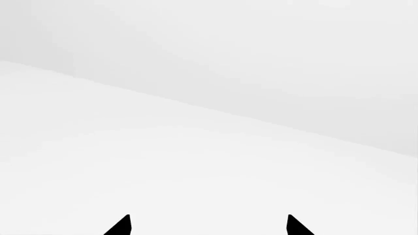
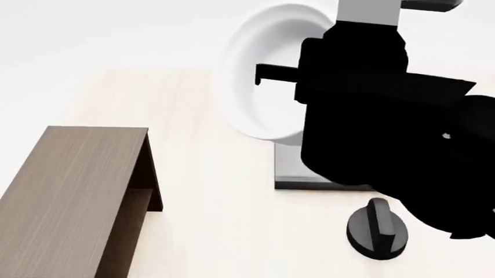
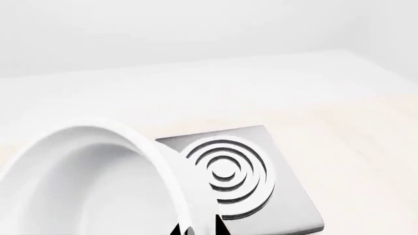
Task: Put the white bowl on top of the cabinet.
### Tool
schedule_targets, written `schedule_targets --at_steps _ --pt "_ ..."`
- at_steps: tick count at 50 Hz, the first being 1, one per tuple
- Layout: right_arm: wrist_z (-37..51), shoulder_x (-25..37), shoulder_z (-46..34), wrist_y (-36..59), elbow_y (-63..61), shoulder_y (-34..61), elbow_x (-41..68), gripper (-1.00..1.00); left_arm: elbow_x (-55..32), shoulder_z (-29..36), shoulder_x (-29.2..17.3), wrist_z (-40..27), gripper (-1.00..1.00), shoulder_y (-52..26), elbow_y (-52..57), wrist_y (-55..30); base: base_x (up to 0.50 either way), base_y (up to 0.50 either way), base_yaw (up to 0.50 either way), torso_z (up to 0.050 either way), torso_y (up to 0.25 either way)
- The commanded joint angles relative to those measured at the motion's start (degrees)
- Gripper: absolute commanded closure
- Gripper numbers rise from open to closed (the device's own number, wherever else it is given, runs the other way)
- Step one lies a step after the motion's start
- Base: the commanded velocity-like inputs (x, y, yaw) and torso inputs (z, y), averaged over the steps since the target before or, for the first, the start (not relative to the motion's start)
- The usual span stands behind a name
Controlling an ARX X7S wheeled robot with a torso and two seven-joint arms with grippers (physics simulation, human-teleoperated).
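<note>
the white bowl [image 2: 267, 75] is seen lifted and tipped on its side at about 12 o'clock in the head view, its opening turned toward the cabinet [image 2: 73, 191], which stands at about 8 o'clock on the counter [image 2: 208, 231]. the rim of the bowl is pinched by the right hand [image 3: 199, 230]: in the right wrist view the two dark tips are nearly closed, with the thin wall between them. the left hand [image 1: 209, 225] is held wide apart, and nothing is seen between its tips, only pale background. the bowl is judged to be stiff, smooth and rather slippery, probably not heavy but breakable, so a rim pinch may let it swing or slide; a firm hold on the rim is advised, and a gentle setting down. the flat wooden top of the cabinet looks wide enough for the bowl. below the bowl a grey stove plate [image 3: 255, 181] with rings is seen, and near it, at about 5 o'clock, a dark round knob [image 2: 377, 229]. the counter is pale and the room around is plain white.
</note>
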Motion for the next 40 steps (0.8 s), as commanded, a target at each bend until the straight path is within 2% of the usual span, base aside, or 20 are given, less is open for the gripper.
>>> schedule_targets --at_steps 1,19,40 --pt "-2.6 -2.9 1.8 0.0 2.4 0.9 -2.2 1.0 -0.1 0.0 0.0 0.0 -1.0 0.1 0.0 0.1 0.0 0.0 0.0 0.0 0.0" --pt "-7.5 -9.9 1.9 0.6 6.7 0.9 -3.1 1.0 -0.2 -0.1 0.0 0.1 -1.0 0.2 0.1 0.3 0.0 0.0 0.0 0.001 0.002" --pt "-15.3 -14.6 4.8 -0.8 8.3 -1.6 -0.7 1.0 -0.3 0.0 0.0 0.1 -1.0 0.2 0.1 0.3 0.0 0.0 0.0 0.0 0.001"
